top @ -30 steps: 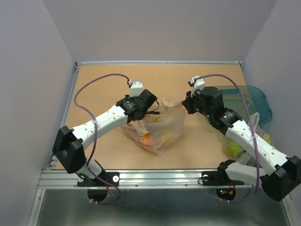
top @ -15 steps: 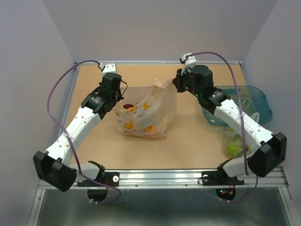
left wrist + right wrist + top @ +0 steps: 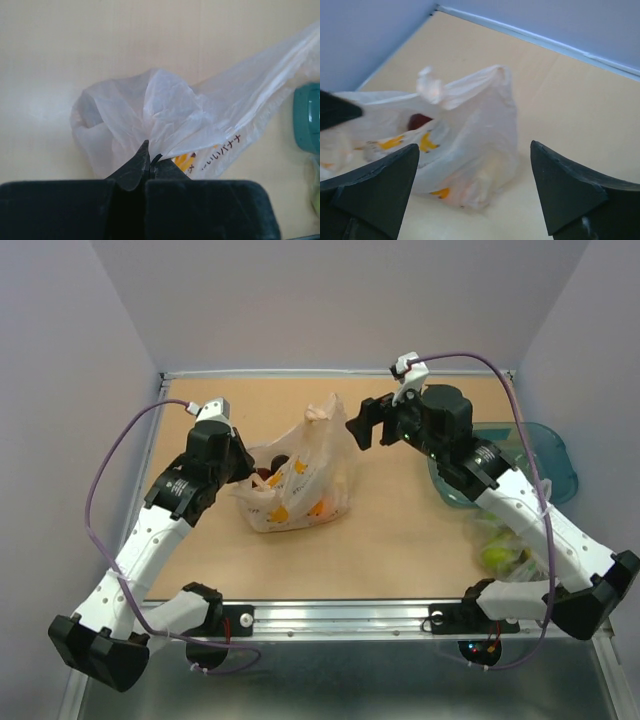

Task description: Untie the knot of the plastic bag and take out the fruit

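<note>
The plastic bag [image 3: 305, 475] lies mid-table, whitish-peach with orange-yellow marks, its mouth pulled towards the left. My left gripper [image 3: 240, 458] is shut on the thin film of its left edge [image 3: 165, 115], which bunches just above the closed fingertips [image 3: 142, 160]. A small crumpled twist, the knot [image 3: 320, 412], sticks up on the raised handle end [image 3: 430, 87]; I cannot tell whether it is still tied. Fruit shows through the bag: a dark red piece [image 3: 420, 120] and an orange one [image 3: 318, 508]. My right gripper [image 3: 362, 428] hangs open beside the bag's top right, holding nothing [image 3: 474, 146].
A teal bowl [image 3: 550, 455] sits at the right edge, and its rim shows in the left wrist view [image 3: 307, 117]. A clearer bag with green and yellow contents [image 3: 505, 552] lies under the right arm. Grey walls close in the table on three sides.
The right gripper has let go of the bag's top and opened, drawing back a little. The left gripper, shut on the bag's left edge, has pulled it leftward and nearer. The bag still stands up.
</note>
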{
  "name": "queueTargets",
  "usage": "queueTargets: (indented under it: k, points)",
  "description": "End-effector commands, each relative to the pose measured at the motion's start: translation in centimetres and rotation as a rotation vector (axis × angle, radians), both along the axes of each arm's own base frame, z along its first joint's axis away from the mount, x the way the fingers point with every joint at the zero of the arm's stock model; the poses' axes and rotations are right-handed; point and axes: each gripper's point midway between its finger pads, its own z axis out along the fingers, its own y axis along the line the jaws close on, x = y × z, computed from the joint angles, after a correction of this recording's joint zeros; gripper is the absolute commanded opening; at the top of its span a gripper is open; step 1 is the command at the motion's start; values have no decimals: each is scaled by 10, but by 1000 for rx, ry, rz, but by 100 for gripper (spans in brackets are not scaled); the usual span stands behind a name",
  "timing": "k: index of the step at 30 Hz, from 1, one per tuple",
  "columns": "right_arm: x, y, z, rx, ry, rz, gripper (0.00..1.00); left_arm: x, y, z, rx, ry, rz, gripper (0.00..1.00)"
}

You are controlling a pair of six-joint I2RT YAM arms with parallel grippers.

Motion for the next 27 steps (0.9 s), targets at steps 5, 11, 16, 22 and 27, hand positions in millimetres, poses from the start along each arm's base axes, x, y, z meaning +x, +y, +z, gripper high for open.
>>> queueTargets:
  k: [5, 11, 16, 22, 27]
  points:
    - [-55, 69, 11, 129, 66, 34, 100, -15, -9, -9, -132, 1, 8, 0]
    - [-49, 107, -34, 94, 149, -96, 100, -19, -4, 15, -186, -67, 42, 0]
    - [-35, 131, -60, 179, 227, -178, 100, -25, -9, 27, -226, -91, 13, 0]
    - [-6, 122, -76, 235, 204, -390, 98, -31, -7, 24, -223, -90, 3, 0]
    - [3, 113, -108, 180, 199, -480, 89, -35, 0, 26, -214, -109, 23, 0]
